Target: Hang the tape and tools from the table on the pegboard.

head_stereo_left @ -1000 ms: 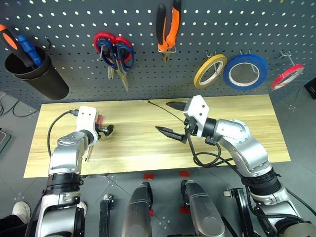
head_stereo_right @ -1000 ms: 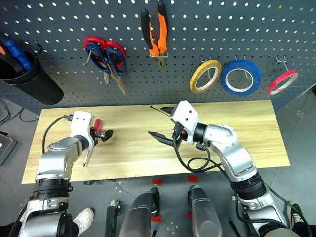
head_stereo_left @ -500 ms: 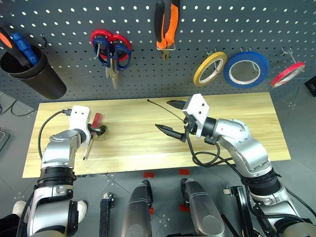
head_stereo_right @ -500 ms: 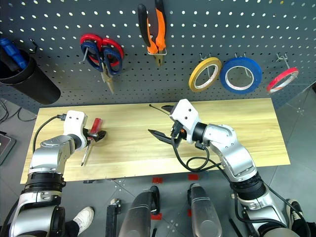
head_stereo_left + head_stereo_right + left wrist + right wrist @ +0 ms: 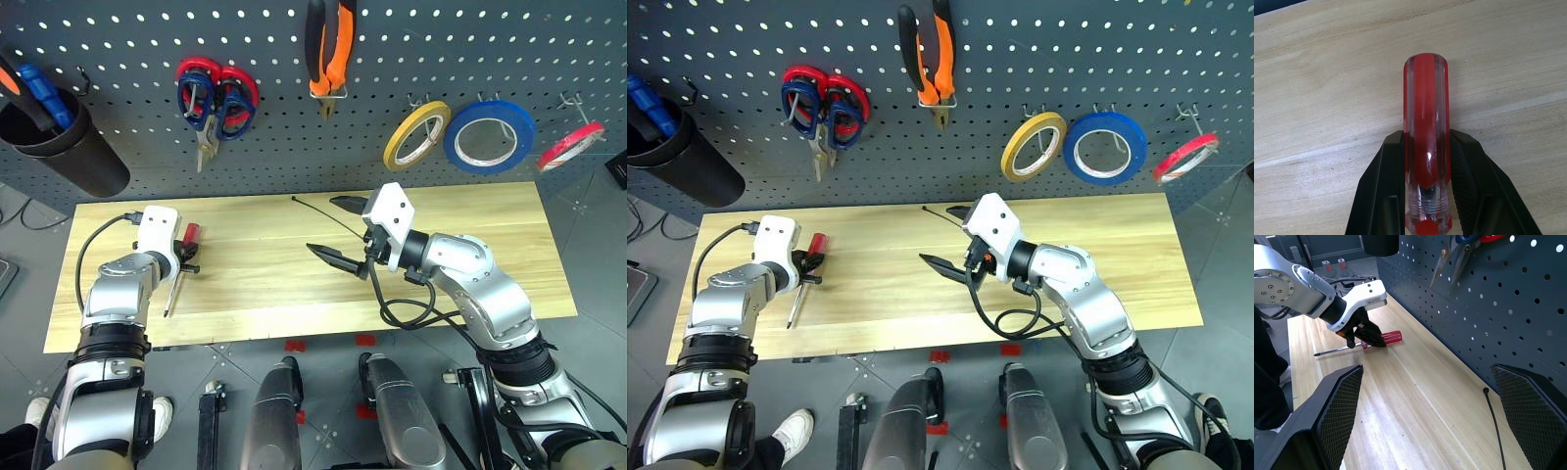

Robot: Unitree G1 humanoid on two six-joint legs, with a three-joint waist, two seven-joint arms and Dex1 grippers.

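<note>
The screwdriver (image 5: 192,233), with a clear red handle and a thin shaft, lies on the wooden table (image 5: 274,294) at its left end. My left gripper (image 5: 186,262) is shut on the handle (image 5: 1426,122), and both black fingers (image 5: 1386,186) press its sides. Over the middle of the table my right gripper (image 5: 338,233) stands open and holds nothing. On the pegboard (image 5: 549,59) hang the orange-and-black pliers (image 5: 328,49), two pairs of scissors (image 5: 216,93) and, far right, the thin red tape (image 5: 570,147).
A yellow roll (image 5: 416,137) and a wide blue roll (image 5: 487,137) hang left of the red tape. A black cup (image 5: 64,147) with orange and blue screwdrivers hangs at the far left. A thin black wire (image 5: 318,217) lies on the table by my right gripper.
My left gripper was open around the red handle and has shut on it. The hanging scissors have swung from pointing right to pointing left. My right arm has kept still.
</note>
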